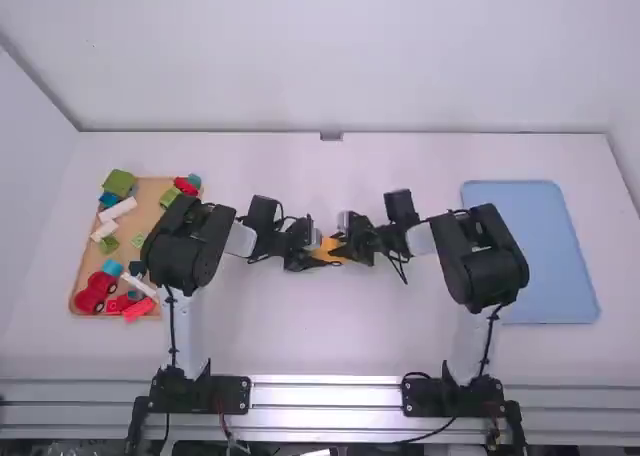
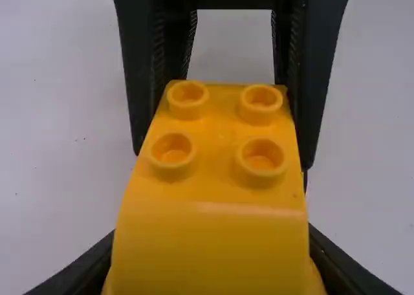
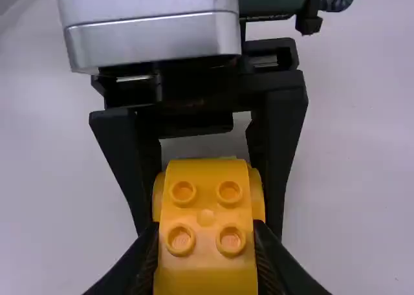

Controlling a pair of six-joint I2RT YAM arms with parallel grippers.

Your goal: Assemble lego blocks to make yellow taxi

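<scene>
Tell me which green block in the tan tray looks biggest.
The green block at the tan tray's far left corner, just beyond a blue block; the other green blocks look clearly smaller.

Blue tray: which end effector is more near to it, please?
Right. The right end effector grips the yellow piece on the side toward the blue tray; the left end effector is on its far side.

Stretches out as a white worktop [image 1: 330,346]. Near the left edge, carries a light-brown tray [image 1: 149,198], partly hidden in the high view. Towards the right edge, bears a pale blue tray [image 1: 535,251], rounded at the corners and set well apart from the brown one. In the left wrist view, shows tiny dark specks [image 2: 80,139].
</scene>
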